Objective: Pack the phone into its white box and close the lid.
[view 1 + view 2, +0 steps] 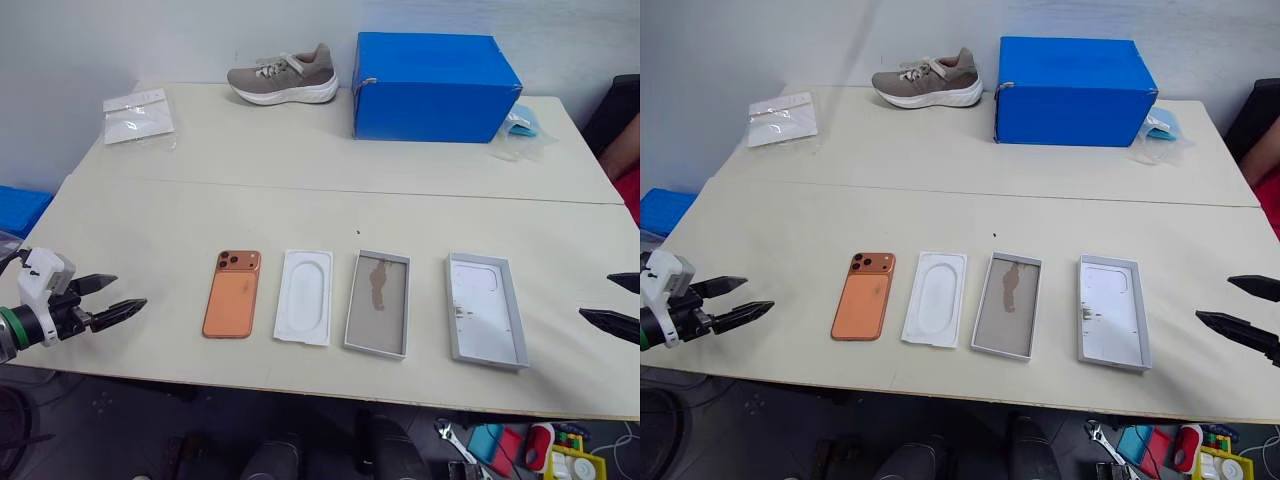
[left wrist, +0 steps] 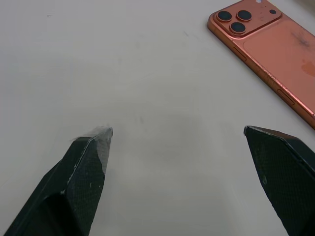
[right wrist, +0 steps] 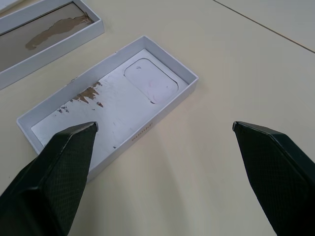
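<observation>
- The table point(image 1: 150, 215) carries everything; the big blue box point(image 1: 432, 87) and shoe point(image 1: 285, 76) sit at its far side, well clear of my work.
- Four flat pieces lie in a row along the near edge, presumably laid out so I can take each in turn.
- The lid point(image 1: 486, 308) lies rightmost, inside up, nearest my right gripper point(image 1: 618, 303), whose fingers stand wide apart, holding nothing.
- The white box point(image 1: 378, 302) lies open beside the lid, its stained inside bare.
- A white insert point(image 1: 304, 297) lies between box and phone.
- The phone point(image 1: 232, 293) lies camera side up at the left end, near my left gripper point(image 1: 108, 299), also spread and empty, likely poised to take it.
</observation>
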Controlling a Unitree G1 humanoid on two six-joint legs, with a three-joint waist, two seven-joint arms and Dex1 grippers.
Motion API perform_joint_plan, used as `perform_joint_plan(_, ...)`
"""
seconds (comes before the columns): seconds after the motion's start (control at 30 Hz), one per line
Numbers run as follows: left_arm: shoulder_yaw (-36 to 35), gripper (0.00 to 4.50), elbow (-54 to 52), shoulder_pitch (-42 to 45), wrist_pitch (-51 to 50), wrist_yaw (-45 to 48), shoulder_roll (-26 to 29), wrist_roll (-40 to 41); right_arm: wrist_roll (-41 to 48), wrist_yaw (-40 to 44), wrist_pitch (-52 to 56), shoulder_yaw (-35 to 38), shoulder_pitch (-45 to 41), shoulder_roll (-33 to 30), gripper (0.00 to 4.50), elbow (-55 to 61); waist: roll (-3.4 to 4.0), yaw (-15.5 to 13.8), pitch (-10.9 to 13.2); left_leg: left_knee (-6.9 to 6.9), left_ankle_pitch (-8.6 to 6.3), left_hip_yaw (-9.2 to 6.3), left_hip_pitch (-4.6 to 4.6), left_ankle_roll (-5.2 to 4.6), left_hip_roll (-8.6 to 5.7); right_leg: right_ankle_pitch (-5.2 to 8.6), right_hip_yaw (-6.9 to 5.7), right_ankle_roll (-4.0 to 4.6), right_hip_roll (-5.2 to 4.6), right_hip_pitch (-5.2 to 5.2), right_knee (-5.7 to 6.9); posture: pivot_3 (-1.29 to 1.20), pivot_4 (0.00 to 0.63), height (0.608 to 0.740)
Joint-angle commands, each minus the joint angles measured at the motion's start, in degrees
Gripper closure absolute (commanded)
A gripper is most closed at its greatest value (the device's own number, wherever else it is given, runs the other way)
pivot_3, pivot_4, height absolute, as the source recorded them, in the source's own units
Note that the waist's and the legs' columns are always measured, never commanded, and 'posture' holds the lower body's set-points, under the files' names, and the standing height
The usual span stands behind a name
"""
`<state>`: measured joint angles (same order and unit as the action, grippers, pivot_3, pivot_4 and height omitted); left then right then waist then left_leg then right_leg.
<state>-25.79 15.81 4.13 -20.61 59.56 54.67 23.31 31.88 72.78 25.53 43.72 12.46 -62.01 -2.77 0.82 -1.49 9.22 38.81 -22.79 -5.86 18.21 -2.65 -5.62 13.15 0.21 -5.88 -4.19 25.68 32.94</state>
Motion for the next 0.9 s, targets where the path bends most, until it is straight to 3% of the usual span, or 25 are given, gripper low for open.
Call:
perform_joint_plan(0.03,-0.77,0.01,-2.2,0.36,0.63,0.37,0.78,0.51,-0.04,0.46,-0.44,1.43,-0.25,-0.22,0.0,-0.18,0.0,0.0,0.0,0.0,0.0,0.0,0.0,0.0,0.0,0.0,0.0,0.0,0.0,0.0,0.0,0.0,0.15,0.74)
perform_joint_plan(0.63,1.32,0.01,-3.98,0.4,-2.39,-0.53,0.88,-0.08,-0.95,-0.32,-1.46,2.02,0.38,0.28,0.0,0.72,0.0,0.01,0.0,0.05,0.0,0.01,0.0,0.01,0.0,0.0,0.0,0.0,0.01,0.0,0.03,0.0,0.15,0.74)
perform_joint_plan(0.9,3.68,0.01,-16.58,0.87,-18.88,2.07,1.16,8.93,4.61,-1.16,3.76,1.49,1.85,2.15,0.0,16.42,0.0,-0.02,0.0,0.1,-0.01,0.0,0.02,0.02,0.0,-0.01,0.0,-0.01,0.01,0.0,0.08,0.0,0.15,0.74)
